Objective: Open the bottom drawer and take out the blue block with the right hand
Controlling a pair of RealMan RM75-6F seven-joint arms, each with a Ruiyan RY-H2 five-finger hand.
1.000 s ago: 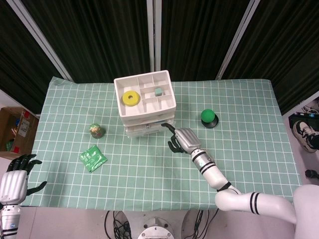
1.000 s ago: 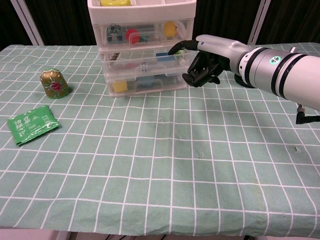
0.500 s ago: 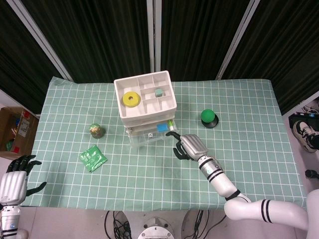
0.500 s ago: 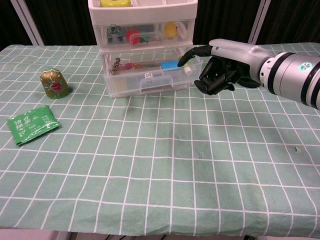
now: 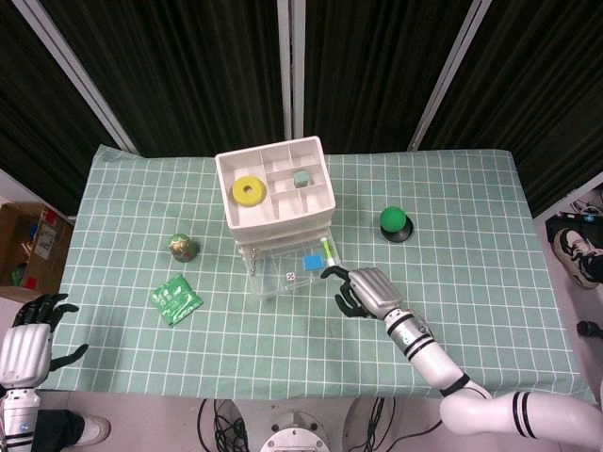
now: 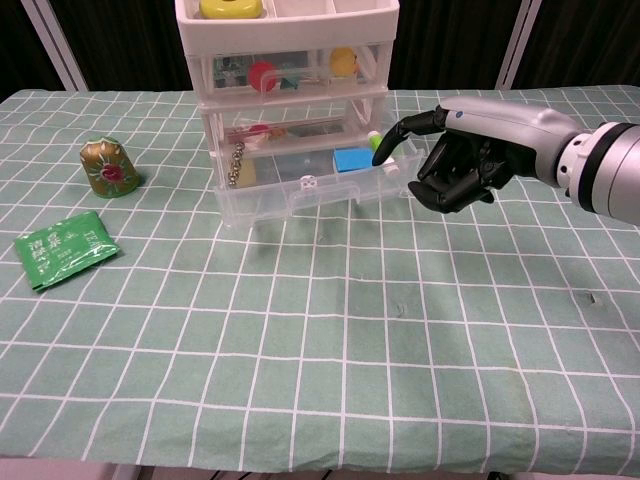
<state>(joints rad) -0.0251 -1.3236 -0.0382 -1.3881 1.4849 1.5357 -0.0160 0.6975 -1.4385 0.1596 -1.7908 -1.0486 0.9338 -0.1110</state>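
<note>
The white drawer unit stands at the table's back centre. Its clear middle drawer is pulled out toward me. The blue block lies inside it near the right end, uncovered. My right hand is just right of the drawer, one finger stretched out and touching the drawer's right front corner, the others curled in on nothing. Only the head view shows my left hand, off the table's near-left corner, fingers apart and holding nothing.
A gold-green bell-shaped object and a green packet lie left of the drawers. A green knob sits to the right. A white die and beads share the drawer; a yellow piece lies in the one below. A yellow ring tops the unit.
The middle drawer has slid out toward me, drawn by my right hand's outstretched finger, and the blue block now shows in the open. My left hand has stayed put.
</note>
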